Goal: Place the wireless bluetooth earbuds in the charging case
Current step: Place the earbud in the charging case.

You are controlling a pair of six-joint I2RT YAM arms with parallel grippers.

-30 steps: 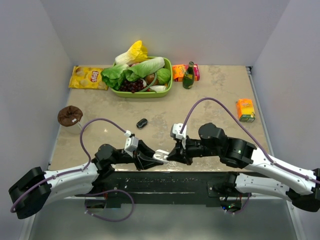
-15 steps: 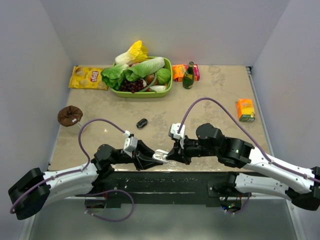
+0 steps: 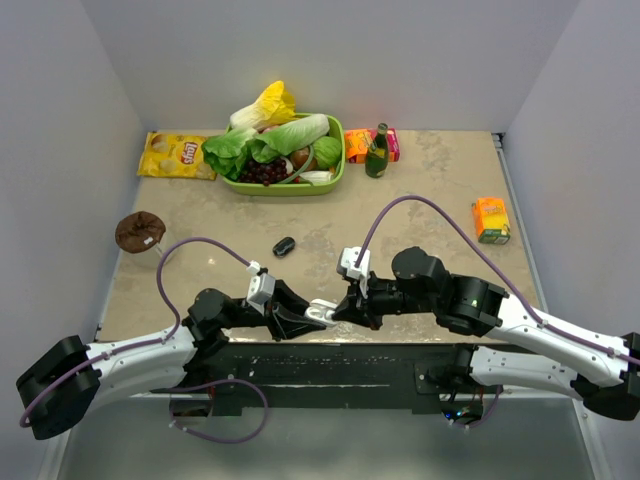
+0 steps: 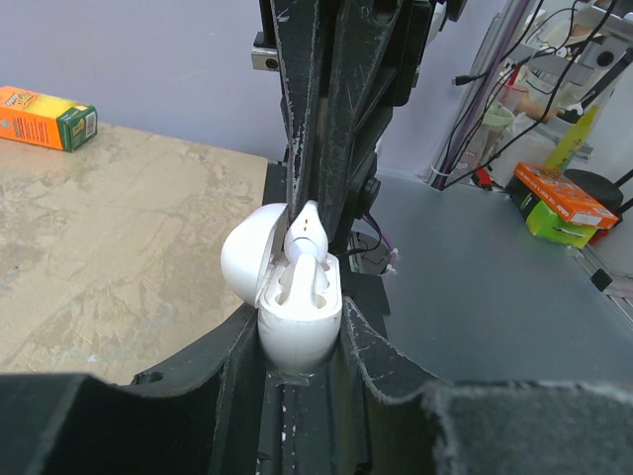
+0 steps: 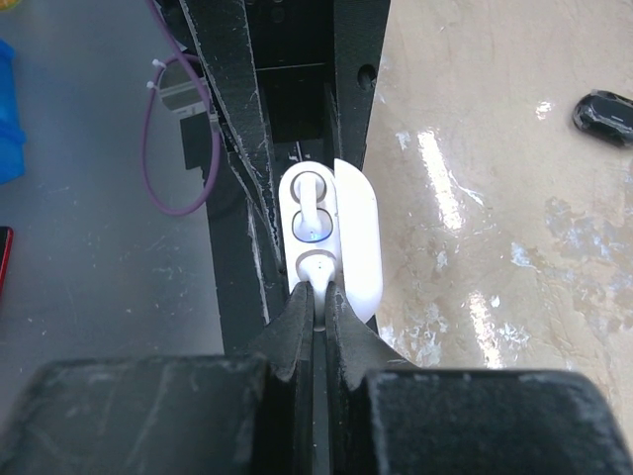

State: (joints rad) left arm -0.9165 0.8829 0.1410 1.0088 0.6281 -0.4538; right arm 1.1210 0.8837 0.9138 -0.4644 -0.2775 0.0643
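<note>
White earbud point(image 4: 305, 234) sits at the mouth of open white case point(image 5: 354, 242), stem hidden betw. pads of right tool point(image 5: 317, 293), pinched tight on it. Left tool point(image 4: 300, 317), part-open, clamps case body at near counter point(image 4: 119, 247) edge.

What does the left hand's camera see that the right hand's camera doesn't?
Only the left wrist camera shows the orange carton lying on the table. Only the right wrist camera shows the small black case on the table and a purple cable. Both show the open white charging case clamped in the left gripper, with the right gripper shut on a white earbud right at the case's opening.
</note>
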